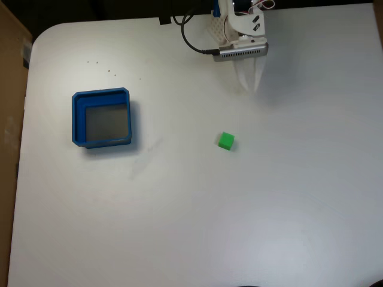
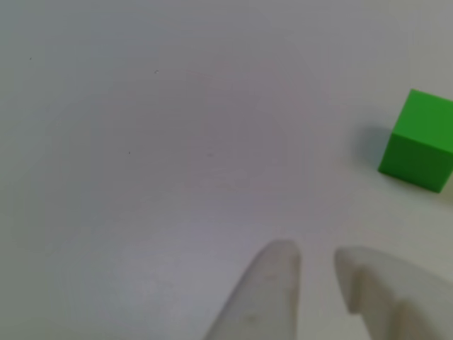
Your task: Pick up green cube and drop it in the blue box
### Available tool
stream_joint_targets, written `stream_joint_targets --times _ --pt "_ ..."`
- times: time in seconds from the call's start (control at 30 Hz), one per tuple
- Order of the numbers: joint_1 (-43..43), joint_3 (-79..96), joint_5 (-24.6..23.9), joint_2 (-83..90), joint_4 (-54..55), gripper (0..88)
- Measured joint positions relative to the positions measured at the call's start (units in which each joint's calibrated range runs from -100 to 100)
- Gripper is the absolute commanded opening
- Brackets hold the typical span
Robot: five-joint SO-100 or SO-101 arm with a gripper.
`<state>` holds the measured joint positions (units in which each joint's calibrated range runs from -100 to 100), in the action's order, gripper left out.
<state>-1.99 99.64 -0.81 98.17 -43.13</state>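
The small bright green cube with plain faces (image 1: 225,140) sat alone on the white surface (image 1: 239,215), well apart from the shallow square blue plastic box with a grey floor (image 1: 76,119), which lay far to its left in the fixed view. The white two-finger claw (image 1: 249,85) hung near the top edge of that view, above and slightly right of the cube, holding nothing. In the other view its tips (image 2: 315,265) stood only a narrow gap apart, and the cube (image 2: 419,142) lay off to the right, not between them.

The main risk seemed a misaligned descent: with so slim a gap, a fingertip could land on the cube's top or nudge it sideways. The cube looked light, so a glancing touch might slide it across the smooth surface.
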Motion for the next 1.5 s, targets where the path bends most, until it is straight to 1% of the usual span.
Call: stream_joint_targets --times 1.0,1.13,1.3,1.5 --pt "0.00 -0.54 0.00 -0.58 0.00 0.6" --pt "0.00 -3.04 0.00 -7.07 0.17 0.7" --pt "0.00 -10.83 0.00 -15.23 0.17 0.7" --pt "0.00 -17.82 0.00 -19.39 0.17 0.7"
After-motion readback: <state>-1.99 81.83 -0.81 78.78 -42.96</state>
